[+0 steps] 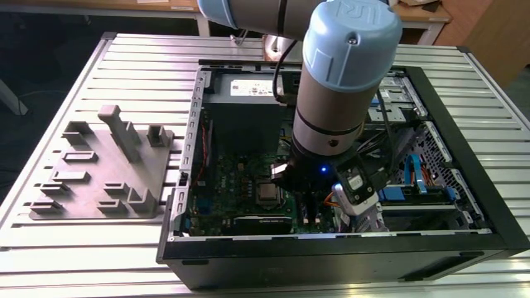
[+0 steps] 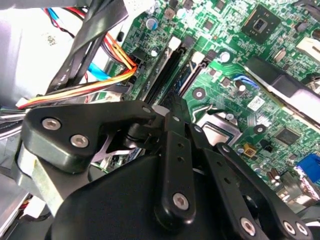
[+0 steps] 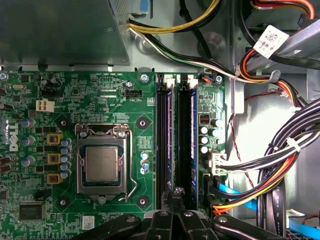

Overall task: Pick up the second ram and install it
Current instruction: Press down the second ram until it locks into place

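Observation:
My gripper reaches down into the open computer case, low over the green motherboard. In the first wrist view its black fingertips are drawn together, so the gripper stands shut over one end of the two long black memory slots. The second wrist view shows the gripper shut just above the same slots. A thin dark strip with a bluish edge runs along the slot under the tips. I cannot tell whether that strip is the second ram. Nothing shows clamped between the fingers.
The processor socket sits beside the slots. The grey power-supply box and bundles of coloured cables crowd around them. Outside the case, a grey holder fixture with upright fins stands on the slatted table at the exterior view's left.

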